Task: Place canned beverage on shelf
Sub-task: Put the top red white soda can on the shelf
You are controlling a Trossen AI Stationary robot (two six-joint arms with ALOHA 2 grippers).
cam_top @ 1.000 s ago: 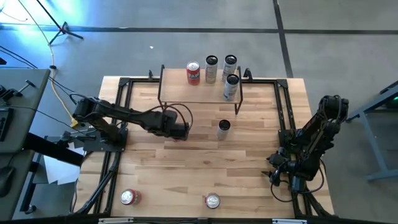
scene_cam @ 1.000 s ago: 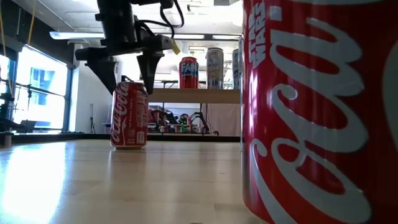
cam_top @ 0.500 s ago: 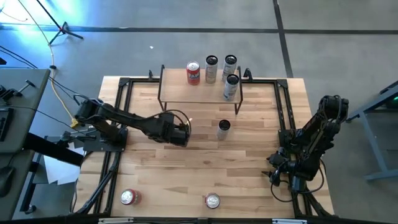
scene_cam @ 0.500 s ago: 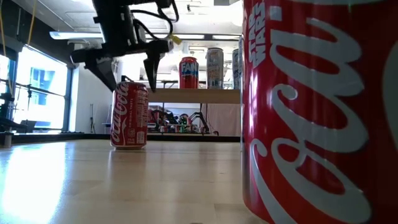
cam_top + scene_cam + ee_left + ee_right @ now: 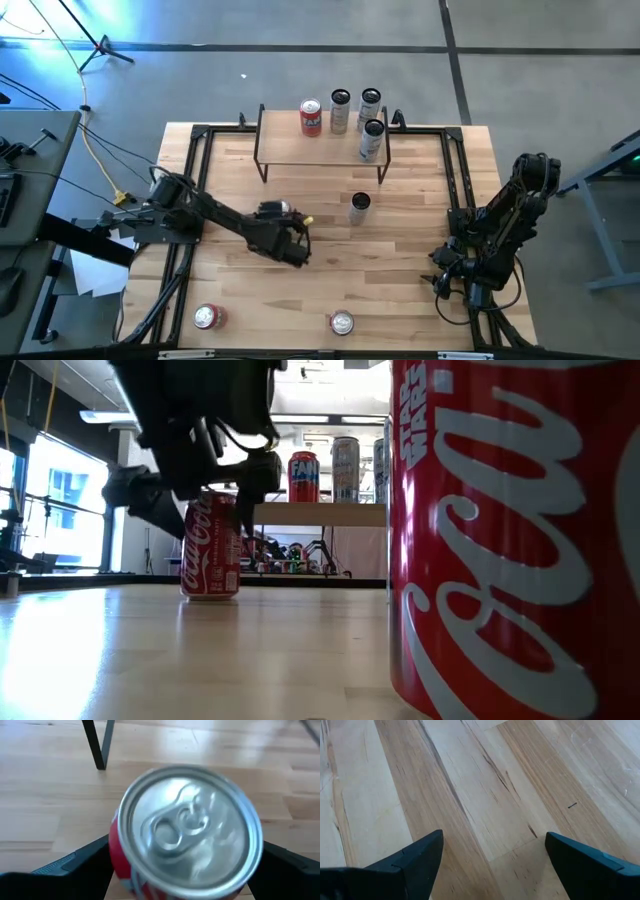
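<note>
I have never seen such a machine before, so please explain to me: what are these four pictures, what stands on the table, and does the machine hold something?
It is a robot with two dark arms at a wooden table; each arm ends in a two-finger gripper. One picture looks straight down from above, one looks level across the tabletop, and two come from cameras on the arms' wrists.

At the table's far side stands the shelf, a low wooden riser that carries four cans. One slim can stands on the table in front of it, and two red cans stand at the near edge.

The left gripper is over the middle of the table with its fingers open on either side of a red cola can. The can stands on the table and is not gripped. The right gripper waits at the right side, open and empty.
</note>
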